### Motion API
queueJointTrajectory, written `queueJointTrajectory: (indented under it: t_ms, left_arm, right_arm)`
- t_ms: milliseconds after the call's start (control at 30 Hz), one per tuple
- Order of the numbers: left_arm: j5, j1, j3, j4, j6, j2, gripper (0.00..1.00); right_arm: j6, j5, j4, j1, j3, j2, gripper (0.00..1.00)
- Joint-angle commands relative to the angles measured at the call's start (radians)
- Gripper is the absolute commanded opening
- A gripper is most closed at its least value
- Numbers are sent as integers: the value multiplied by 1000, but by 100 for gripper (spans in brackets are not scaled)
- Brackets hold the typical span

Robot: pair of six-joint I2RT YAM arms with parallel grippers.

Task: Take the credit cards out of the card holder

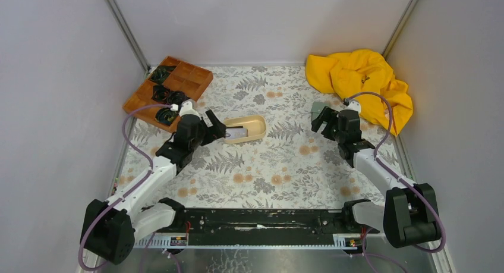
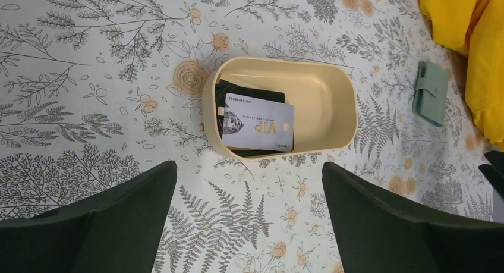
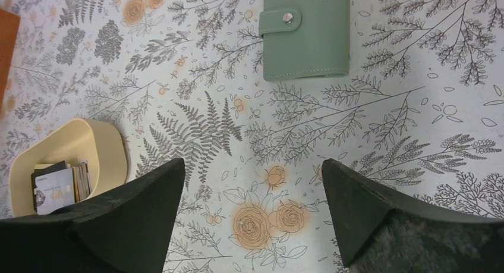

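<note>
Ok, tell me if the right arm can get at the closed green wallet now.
Probably yes: the right gripper is open just short of the wallet, nothing lying between them.

Both arms forward — left pincer (image 2: pixel 249 169), right pincer (image 3: pixel 252 166), jaws wide and empty

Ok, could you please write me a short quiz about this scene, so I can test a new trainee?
1. Fill in: the left gripper and the right gripper are both ____.
2. True or false: the card holder lies closed.
3. The credit cards are: A) in the beige tray; B) in the card holder; C) in the right gripper.
Key: 1 open; 2 true; 3 A.
</note>
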Motion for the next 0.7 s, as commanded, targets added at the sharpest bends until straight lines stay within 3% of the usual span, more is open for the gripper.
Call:
queueJointTrajectory:
  t_ms: [0, 133, 200, 267, 400, 467, 667]
  left_arm:
    - [2, 4, 25, 42, -10, -5, 100]
    - [-23, 3, 12, 49, 8, -34, 100]
    - [1, -1, -6, 85, 13, -38, 99]
    - [11, -46, -15, 127, 16, -24, 91]
    - [-160, -277, 39, 120, 43, 62, 90]
    - [-183, -336, 61, 122, 23, 129, 88]
    - [-192, -429, 114, 155, 13, 340, 87]
  right_arm:
    - [-17, 17, 57, 3, 8, 32, 93]
    - [-14, 19, 62, 3, 18, 79, 91]
    - [-10, 23, 59, 2, 30, 102, 83]
    - [-10, 16, 54, 3, 50, 124, 77]
    - [-10, -4, 52, 12, 71, 141, 42]
    - [-12, 0, 52, 16, 74, 146, 4]
    - [-12, 100, 28, 16, 147, 218, 0]
